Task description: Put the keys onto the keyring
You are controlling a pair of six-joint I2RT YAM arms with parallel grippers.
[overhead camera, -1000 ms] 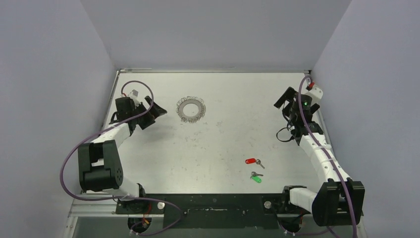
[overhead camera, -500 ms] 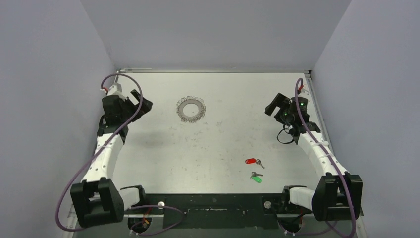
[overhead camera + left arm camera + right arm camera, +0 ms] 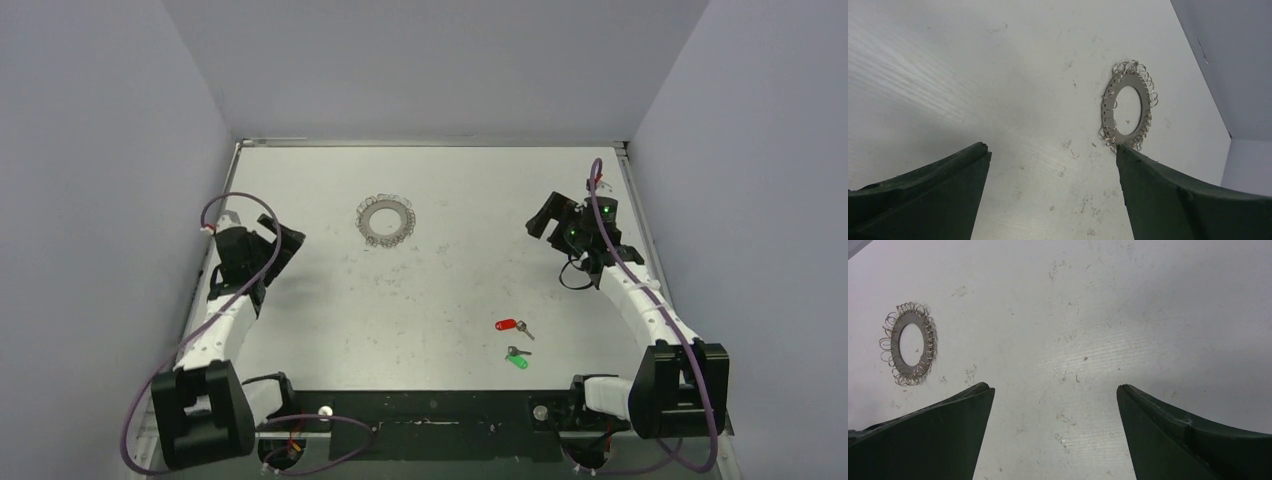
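Note:
The keyring (image 3: 386, 221), a flat silver ring fringed with small wire loops, lies on the table at the back middle. It also shows in the left wrist view (image 3: 1127, 111) and the right wrist view (image 3: 909, 343). The key with the red tag (image 3: 511, 325) and the key with the green tag (image 3: 517, 358) lie near the front, right of centre, apart from each other. My left gripper (image 3: 283, 241) is open and empty at the left side, left of the keyring. My right gripper (image 3: 545, 217) is open and empty at the right side, well behind the keys.
The table (image 3: 440, 290) is a scuffed pale surface with grey walls on three sides. Purple cables loop over both arms. The arm bases sit on a black rail (image 3: 430, 410) at the near edge.
My left gripper has swung back toward the left wall and come nearer, away from the keyring. My right gripper has moved a little left toward the table's middle. Keys and keyring have not moved.

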